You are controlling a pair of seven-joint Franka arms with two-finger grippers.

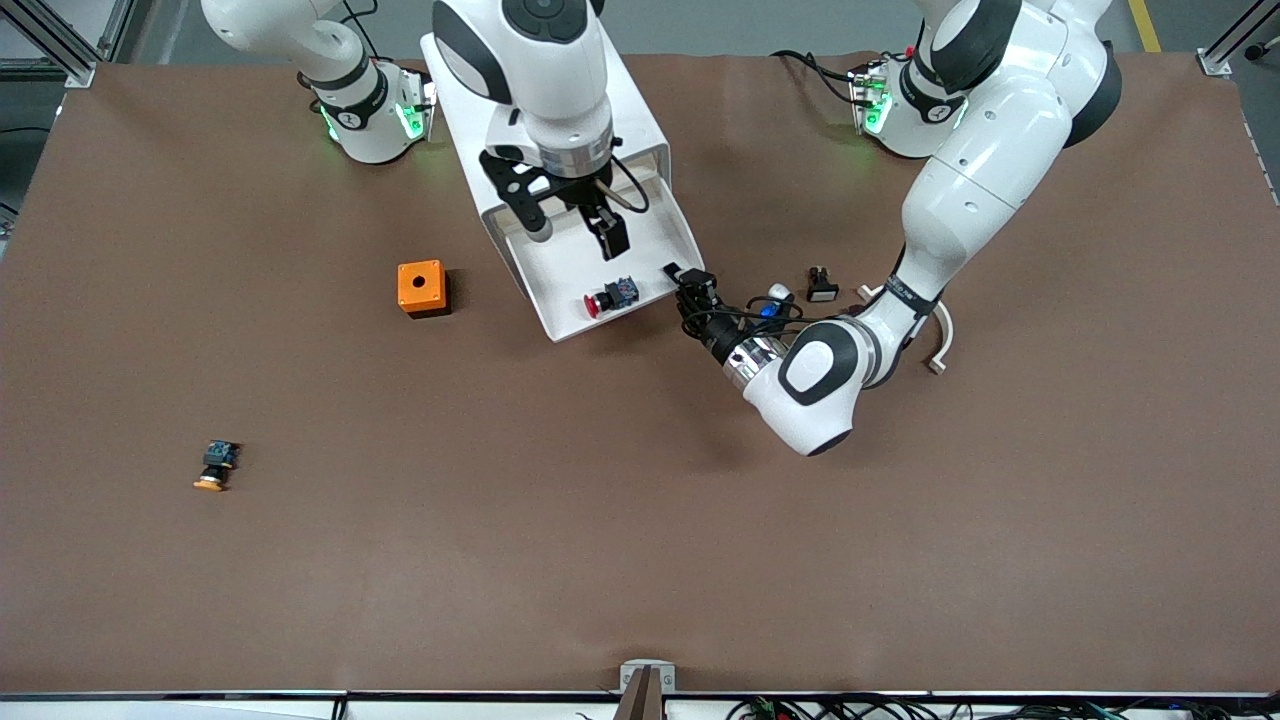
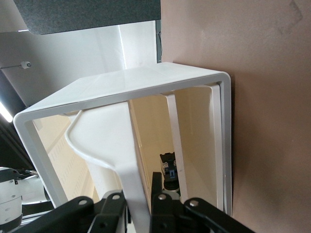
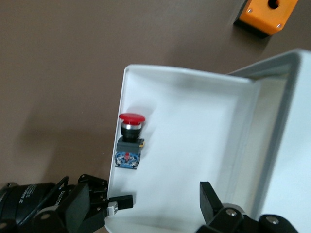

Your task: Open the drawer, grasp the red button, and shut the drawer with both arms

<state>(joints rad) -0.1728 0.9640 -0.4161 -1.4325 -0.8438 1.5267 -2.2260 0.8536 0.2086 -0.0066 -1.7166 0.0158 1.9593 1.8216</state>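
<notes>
The drawer (image 1: 610, 280) stands open with the button (image 1: 611, 295) inside; the left hand (image 1: 690, 283) seemingly pinches its front, and the right hand (image 1: 612, 236) hovers open above.

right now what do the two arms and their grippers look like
Both arms are glossy white shells with black and grey joints; each base glows with a green light. The left arm has a silver wrist ring, a black band with white lettering and black cables looping to its black two-finger left gripper. The right arm has a ribbed silver wrist and a black right gripper.
</notes>
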